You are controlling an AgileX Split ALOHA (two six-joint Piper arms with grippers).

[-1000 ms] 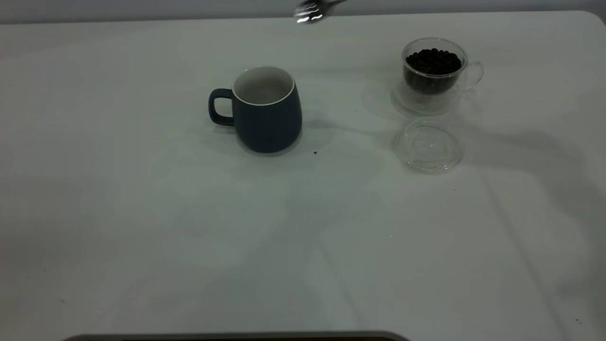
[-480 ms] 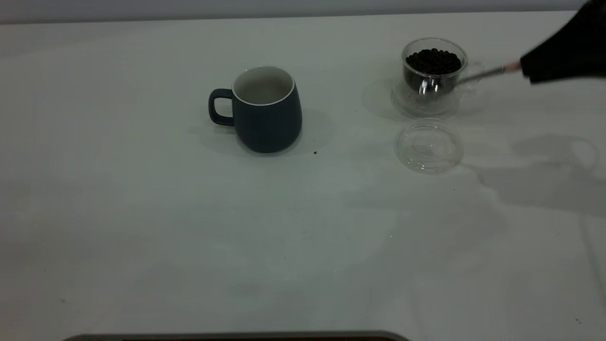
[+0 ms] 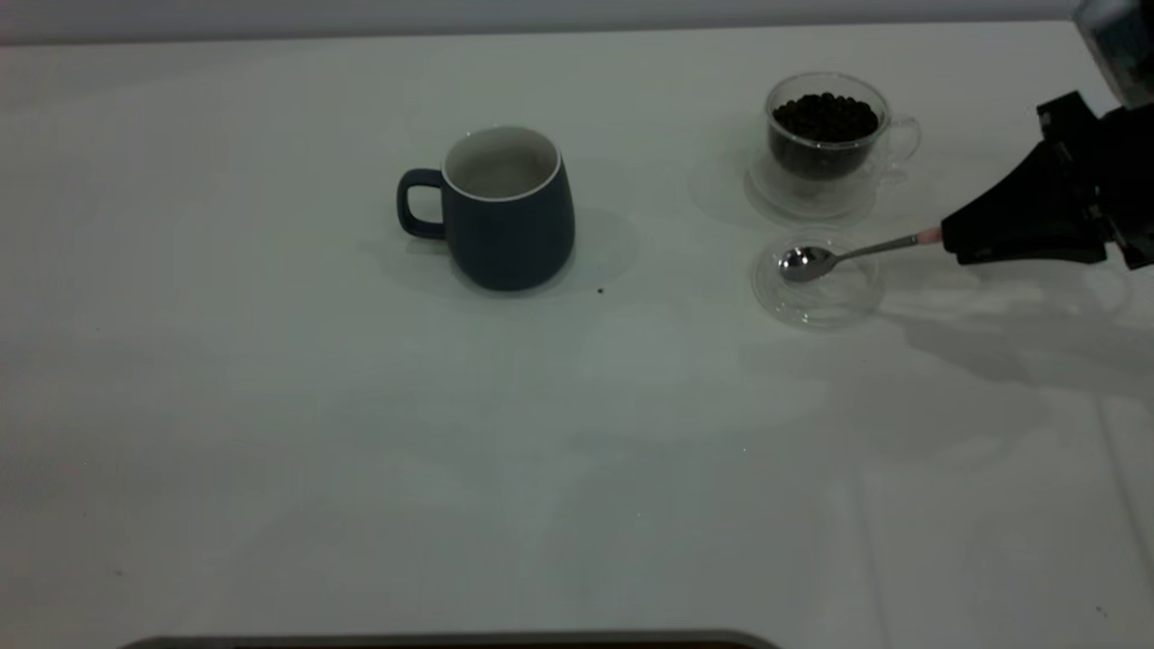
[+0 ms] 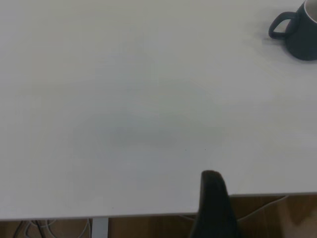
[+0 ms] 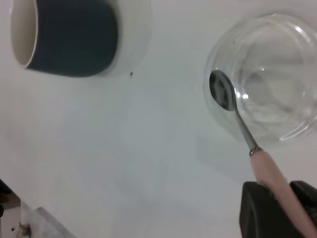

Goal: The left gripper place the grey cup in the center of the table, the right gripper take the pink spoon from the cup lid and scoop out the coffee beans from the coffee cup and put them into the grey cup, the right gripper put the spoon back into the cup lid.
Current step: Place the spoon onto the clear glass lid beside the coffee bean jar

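- The right gripper (image 3: 947, 242) is at the right edge of the table (image 3: 270, 406), and its fingers are pinched on the pink handle of the spoon (image 3: 834, 257); the right wrist view shows the handle running between the two dark fingers (image 5: 257, 208).
- The spoon reaches out from the gripper toward the clear cup lid (image 3: 818, 287). Its metal bowl is over the lid's near-left part and looks empty. I cannot tell if the bowl already touches the lid or hangs just above it.
- The coffee cup (image 3: 828, 135) stands just behind the lid, on a clear saucer, and it is full of dark beans.
- The grey cup (image 3: 505, 207) stands upright near the middle of the table, well apart from the lid, with its handle to the left. Whether beans are inside it I cannot see.
- The left gripper (image 4: 213, 208) is parked at the table's edge, far from the cup; only one dark finger shows, so its state I cannot tell.
- Judgement on progress: placing the grey cup seems done, and the last step, returning the spoon, is in hand. What remains is to lay the spoon down on the lid and let go.
- Compared with half a second ago, the spoon bowl was in front of the coffee cup; now it is lower and nearer, over the lid, and the gripper has come down with it. The cups and the lid did not move.
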